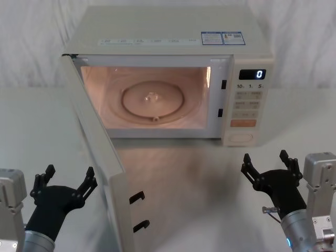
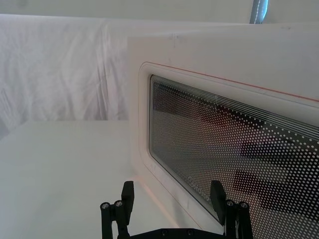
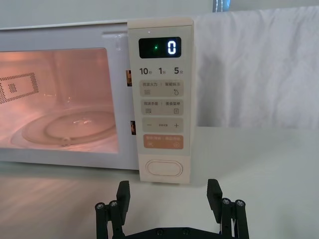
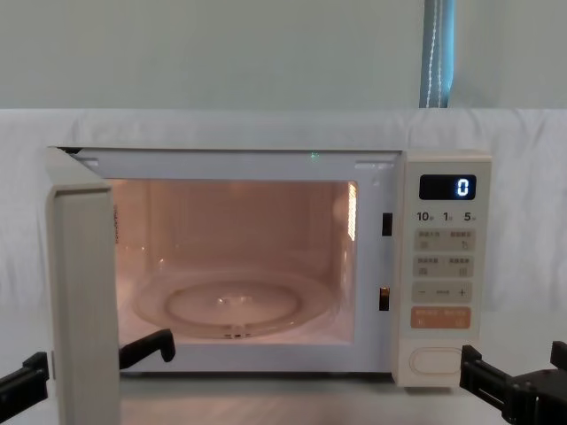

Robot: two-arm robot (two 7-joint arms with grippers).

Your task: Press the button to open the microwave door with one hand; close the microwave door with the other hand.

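Note:
The microwave door [image 1: 100, 152] stands swung wide open toward me on the left, its latch hooks on the near edge. The lit cavity holds a glass turntable [image 1: 152, 100]. My left gripper [image 1: 70, 176] is open, low and left of the door, facing its outer window side [image 2: 224, 149] without touching it. The cream pill-shaped button [image 1: 241, 137] sits at the bottom of the keypad strip. My right gripper [image 1: 265, 160] is open in front of and slightly below the button [image 3: 164, 168], a short way back from it.
The display [image 3: 160, 48] reads 0. An orange key [image 3: 163, 142] lies just above the button. The microwave stands on a white table [image 1: 199, 199] with white cloth hanging behind. Bare tabletop lies between the open door and my right gripper.

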